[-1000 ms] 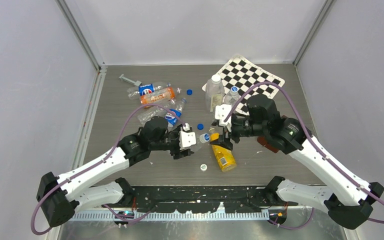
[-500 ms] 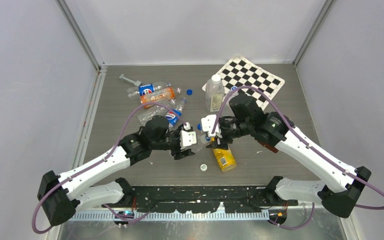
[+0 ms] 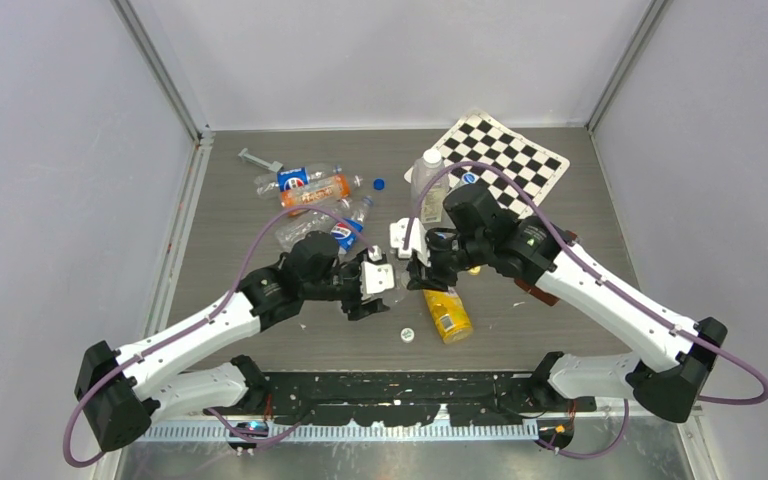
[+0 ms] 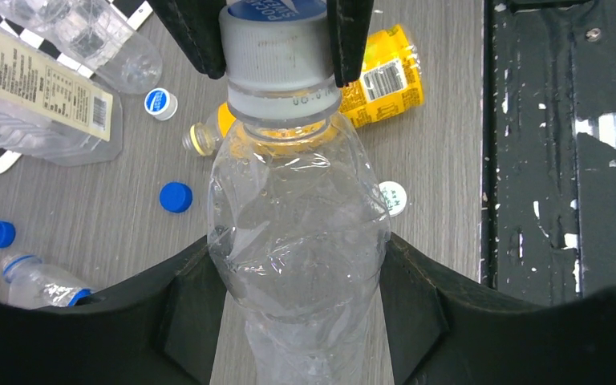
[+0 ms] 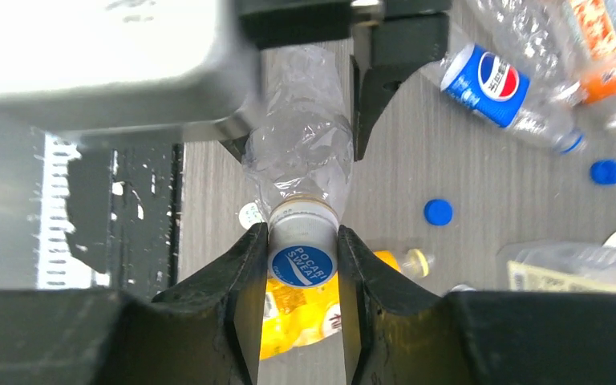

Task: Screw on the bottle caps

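Two grippers are meeting at the table's middle, one on a bottle, the other on its cap.
The left gripper (image 3: 378, 281) is clamping the body of a slim clear bottle (image 4: 297, 208), its fingers pressing in on both sides, with the neck pointing toward 3 o'clock in the overhead view. The right gripper (image 5: 302, 241) is squeezing narrow on the blue-topped cap (image 5: 302, 263), which is sitting on that bottle's neck; how far it is threaded cannot be told. Seen from overhead and reckoned from the held bottle, a yellow bottle (image 3: 447, 313) is lying at 4 o'clock, a loose white cap (image 3: 407, 335) is lying at 6 o'clock, a squarish labelled bottle (image 3: 426, 185) is standing at 1 o'clock, and Pepsi-labelled bottles (image 3: 305, 180) are lying at 10 o'clock.
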